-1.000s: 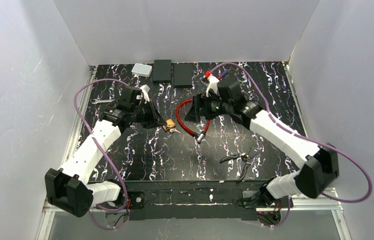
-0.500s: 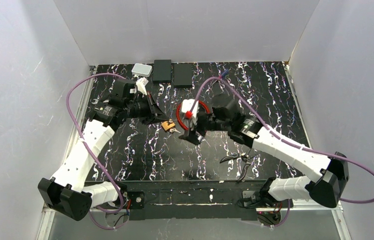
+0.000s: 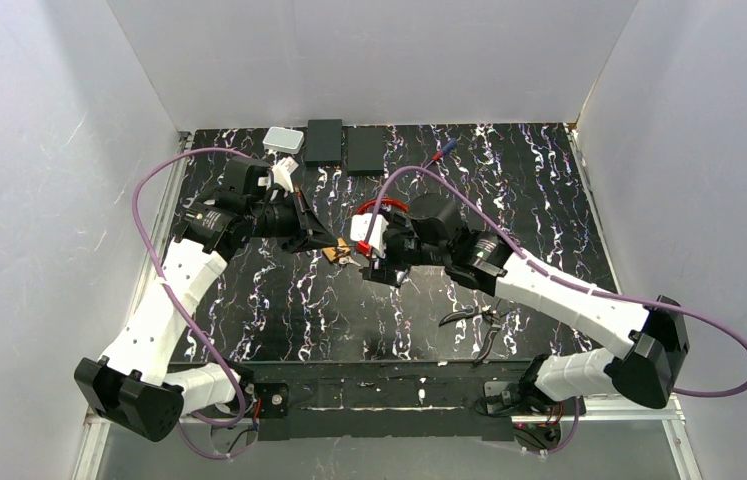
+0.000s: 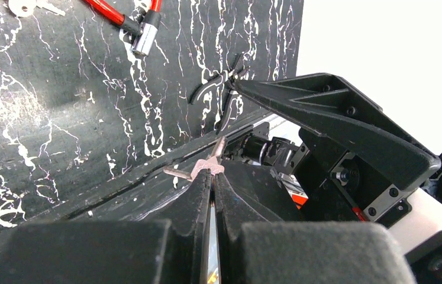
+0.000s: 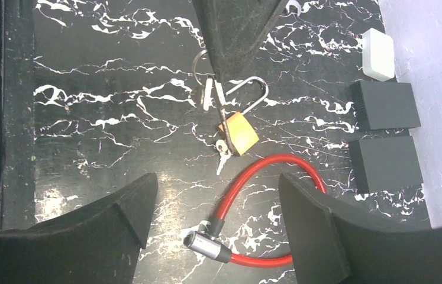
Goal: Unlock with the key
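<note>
A brass padlock (image 5: 241, 135) with a steel shackle lies on the marbled table, also seen in the top view as the padlock (image 3: 338, 250). My left gripper (image 4: 212, 176) is shut on a key (image 4: 205, 168), which sticks out past the fingertips. From the right wrist view, those left fingers (image 5: 236, 29) hang over the padlock and the held key runs down along its body; whether it sits in the keyhole I cannot tell. More keys (image 5: 207, 93) lie on a ring beside the shackle. My right gripper (image 5: 216, 180) is open above a red cable lock (image 5: 254, 177).
Two black boxes (image 3: 324, 140) (image 3: 365, 150) and a white box (image 3: 283, 140) stand along the back edge. Black pliers (image 3: 477, 320) lie at the front right. The cable lock's silver cylinder (image 5: 206, 245) lies under the right gripper. White walls close in three sides.
My right arm has swung forward and left from the back, now hovering over the cable lock beside the padlock, jaws slightly narrower. The left gripper, still holding the key, rose a little.
</note>
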You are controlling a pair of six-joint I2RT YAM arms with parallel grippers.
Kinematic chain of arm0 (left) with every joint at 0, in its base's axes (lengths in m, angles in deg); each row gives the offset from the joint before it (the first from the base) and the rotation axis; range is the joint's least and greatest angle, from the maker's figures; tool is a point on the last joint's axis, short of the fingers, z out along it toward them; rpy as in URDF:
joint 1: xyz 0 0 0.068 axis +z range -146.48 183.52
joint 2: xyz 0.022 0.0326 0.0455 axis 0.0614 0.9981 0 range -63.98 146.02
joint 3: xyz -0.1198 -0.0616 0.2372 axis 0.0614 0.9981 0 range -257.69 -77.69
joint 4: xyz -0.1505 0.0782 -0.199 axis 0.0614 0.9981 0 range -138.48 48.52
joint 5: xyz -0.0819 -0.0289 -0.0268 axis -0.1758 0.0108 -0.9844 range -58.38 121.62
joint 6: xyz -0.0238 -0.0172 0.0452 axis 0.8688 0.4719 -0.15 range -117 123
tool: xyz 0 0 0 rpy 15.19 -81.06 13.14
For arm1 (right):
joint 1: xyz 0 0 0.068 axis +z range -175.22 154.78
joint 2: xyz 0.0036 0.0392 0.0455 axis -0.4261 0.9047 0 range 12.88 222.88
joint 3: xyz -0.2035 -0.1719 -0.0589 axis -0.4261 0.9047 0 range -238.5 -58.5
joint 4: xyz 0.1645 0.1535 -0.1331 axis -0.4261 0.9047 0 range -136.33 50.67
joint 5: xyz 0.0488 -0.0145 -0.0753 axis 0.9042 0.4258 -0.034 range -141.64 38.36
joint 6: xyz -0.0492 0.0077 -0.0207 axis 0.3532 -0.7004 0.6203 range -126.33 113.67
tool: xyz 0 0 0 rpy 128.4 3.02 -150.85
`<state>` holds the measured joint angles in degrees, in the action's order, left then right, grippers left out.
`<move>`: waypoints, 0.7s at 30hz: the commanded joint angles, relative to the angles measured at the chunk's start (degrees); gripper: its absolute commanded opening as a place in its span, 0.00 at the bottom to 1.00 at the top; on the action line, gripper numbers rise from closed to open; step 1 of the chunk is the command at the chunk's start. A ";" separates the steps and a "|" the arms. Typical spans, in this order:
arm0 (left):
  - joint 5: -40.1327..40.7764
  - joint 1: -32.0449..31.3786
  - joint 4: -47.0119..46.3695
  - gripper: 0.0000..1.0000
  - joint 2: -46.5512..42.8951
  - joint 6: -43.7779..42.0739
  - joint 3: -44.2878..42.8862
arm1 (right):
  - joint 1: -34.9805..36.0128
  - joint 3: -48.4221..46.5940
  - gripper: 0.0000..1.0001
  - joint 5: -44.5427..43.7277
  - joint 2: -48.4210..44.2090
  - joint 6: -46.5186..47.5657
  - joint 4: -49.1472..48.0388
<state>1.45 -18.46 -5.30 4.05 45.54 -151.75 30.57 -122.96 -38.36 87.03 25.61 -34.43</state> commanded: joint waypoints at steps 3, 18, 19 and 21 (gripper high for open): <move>-1.99 -0.26 1.26 0.00 -1.22 -1.33 -1.26 | 0.11 -3.72 0.78 -0.18 1.69 2.39 -2.14; -2.08 -0.30 1.25 0.00 -0.46 -1.66 -1.87 | 0.06 -5.48 0.54 -0.55 4.48 1.94 -4.46; -2.08 -0.26 1.21 0.00 -0.43 -1.74 -1.87 | 0.16 -5.61 0.54 -0.44 4.70 1.88 -4.58; -2.00 -0.26 1.25 0.00 -0.24 -1.65 -1.79 | 0.26 -5.97 0.53 -0.19 4.98 1.89 -4.56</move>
<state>0.71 -18.46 -4.69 4.07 44.91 -151.75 30.57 -125.41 -38.67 91.62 27.49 -35.79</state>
